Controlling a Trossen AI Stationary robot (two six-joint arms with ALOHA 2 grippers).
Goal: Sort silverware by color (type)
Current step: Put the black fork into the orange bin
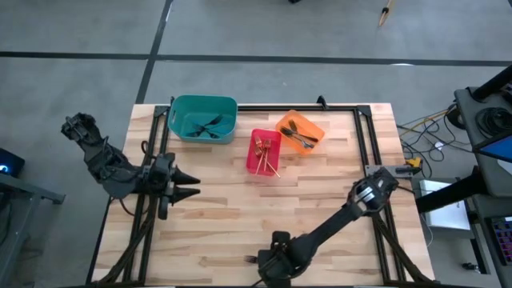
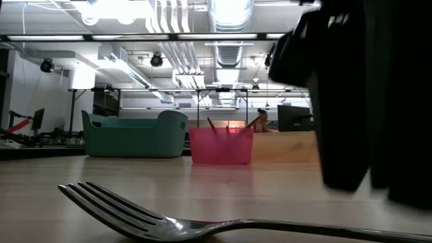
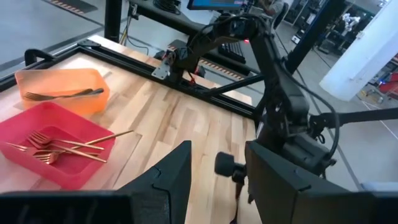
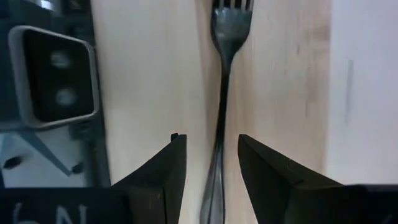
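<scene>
The right arm reaches low over the table's near edge, its right gripper (image 4: 211, 168) pointing down, fingers (image 4: 165, 171) parted on either side of a fork's handle, not closed on it. The left arm waits at the table's left side, its left gripper (image 1: 186, 186) open, pointing right.

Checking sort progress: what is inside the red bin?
The red bin holds several gold forks, one handle resting over its rim. Seen from table height, its wall hides all but the handle tips.
</scene>
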